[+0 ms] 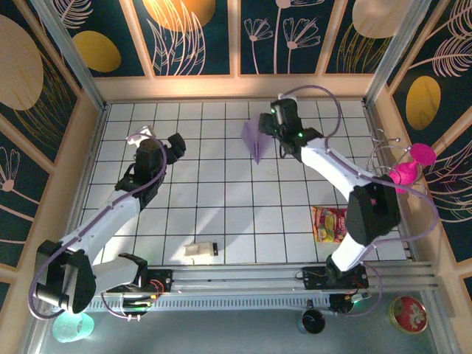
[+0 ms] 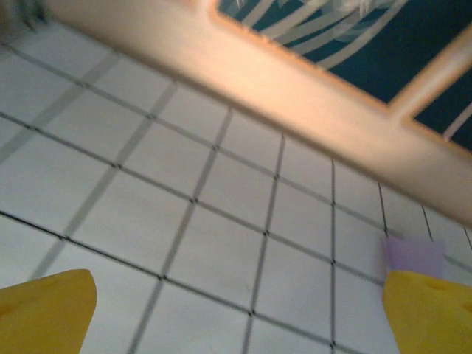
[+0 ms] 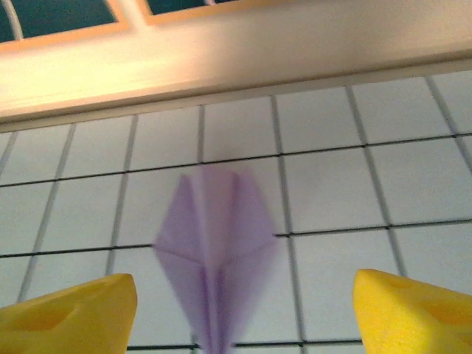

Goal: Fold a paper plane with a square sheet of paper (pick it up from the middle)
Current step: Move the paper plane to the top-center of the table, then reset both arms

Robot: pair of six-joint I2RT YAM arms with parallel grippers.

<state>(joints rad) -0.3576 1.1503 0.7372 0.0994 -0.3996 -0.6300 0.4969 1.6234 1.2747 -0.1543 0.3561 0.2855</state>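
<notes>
- Standing off the tabletop's (image 1: 206, 192) near edge, well behind both grippers, are a teal cup (image 1: 72, 328) on the left arm's side and a round red tin (image 1: 409, 315) on the right arm's side; what either one holds I cannot tell.
- The right gripper (image 3: 243, 295) has its yellow fingers (image 3: 74, 310) spread wide apart and clamps nothing.
- The paper plane (image 3: 214, 251) shows in the gap between those fingers in the right wrist view, its point aimed back toward the gripper and its wings fanning out ahead. It touches neither finger.
- The plane is blurred, so whether it lies flat on the tabletop or hangs just above it cannot be told.
- From above, the paper plane (image 1: 256, 140) sits just beside the right gripper (image 1: 269, 125), on the side facing the left arm.
- The left gripper (image 2: 240, 287) is also fully apart, with bare grid tiles between its fingers (image 2: 51, 302). It touches nothing.
- In the left wrist view, a sliver of the lilac plane (image 2: 414, 254) peeks out past one finger.
- From above, the left gripper (image 1: 177, 147) stands well apart from the plane.
- A snack packet (image 1: 330, 223) lies back beside the right arm, and a small white block (image 1: 200, 251) sits near the arm bases.
</notes>
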